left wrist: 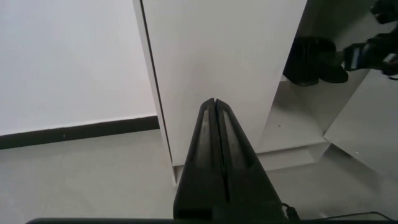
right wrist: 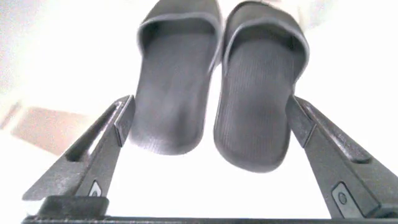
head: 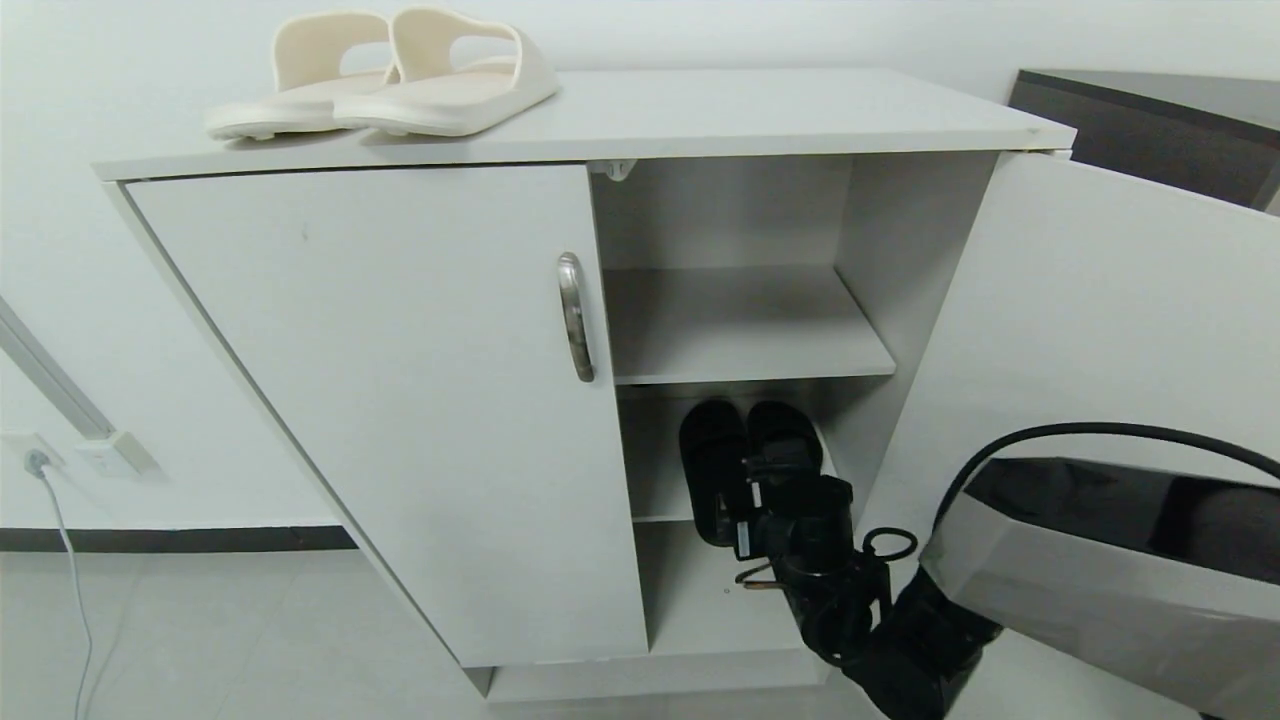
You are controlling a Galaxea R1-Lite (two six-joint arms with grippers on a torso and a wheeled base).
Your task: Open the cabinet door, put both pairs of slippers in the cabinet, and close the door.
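The right gripper [right wrist: 210, 111] is sitting spread wide on either side of the heels of the black slippers [head: 712, 462], which are lying toes-inward on the second shelf [head: 652, 490]. The left gripper [left wrist: 214, 102] is hanging low, pressed together. The cream slippers [head: 450, 100] are lying above and leftward on the cabinet top [head: 760, 105], probably nearer the left arm

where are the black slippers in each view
head view: black slippers low centre, on the second shelf down, right compartment.
left wrist view: slippers on that shelf, past the closed door's edge.
right wrist view: slippers dead ahead, heels between the open fingers.
shared landmark: right gripper at their heels.
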